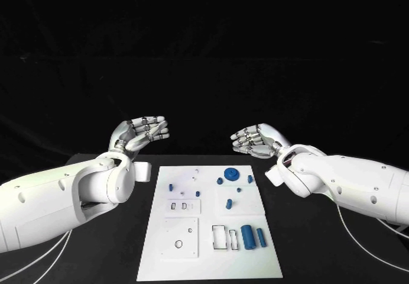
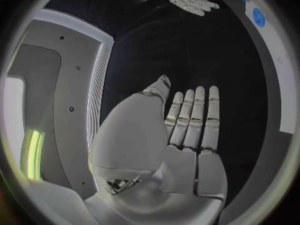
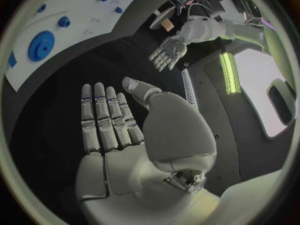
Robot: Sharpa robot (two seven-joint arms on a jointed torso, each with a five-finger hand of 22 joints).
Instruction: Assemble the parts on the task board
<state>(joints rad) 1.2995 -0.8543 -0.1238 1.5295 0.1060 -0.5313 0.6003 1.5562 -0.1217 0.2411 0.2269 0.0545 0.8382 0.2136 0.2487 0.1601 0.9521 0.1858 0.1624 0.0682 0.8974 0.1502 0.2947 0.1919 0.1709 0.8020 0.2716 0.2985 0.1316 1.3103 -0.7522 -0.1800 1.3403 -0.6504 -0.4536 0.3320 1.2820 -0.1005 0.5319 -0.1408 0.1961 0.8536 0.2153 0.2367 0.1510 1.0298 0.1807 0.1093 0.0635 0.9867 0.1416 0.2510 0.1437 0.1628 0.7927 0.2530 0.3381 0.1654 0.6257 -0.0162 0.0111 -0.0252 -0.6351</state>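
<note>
Head view: the board (image 1: 183,236) lies flat on the table (image 1: 111,260), between the two arms. Both hands are raised beyond its far end, well apart from it. The left robot hand (image 1: 143,131) and right robot hand (image 1: 256,141) hold nothing, fingers loosely spread and palms turned inward. On the board, a round blue disc (image 1: 231,173) sits near the far end with small blue pegs (image 1: 197,193) beside it; a blue cylinder (image 1: 247,236) lies near the near end, next to outlined recesses. The parts look loose, none seated that I can confirm.

Left wrist view: the left robot hand (image 2: 187,130) is flat and empty, fingers straight and side by side. The board's edge (image 2: 275,70) curves past it, carrying the disc (image 2: 259,17).

Right wrist view: the right robot hand (image 3: 115,125) is likewise flat and empty. The board (image 3: 75,15) lies beyond its fingertips, with the disc (image 3: 41,45) on it.

Risk, as judged: the small pegs lie close together, so a broad approach could knock neighbours out of place. The cylinder may roll if nudged.
</note>
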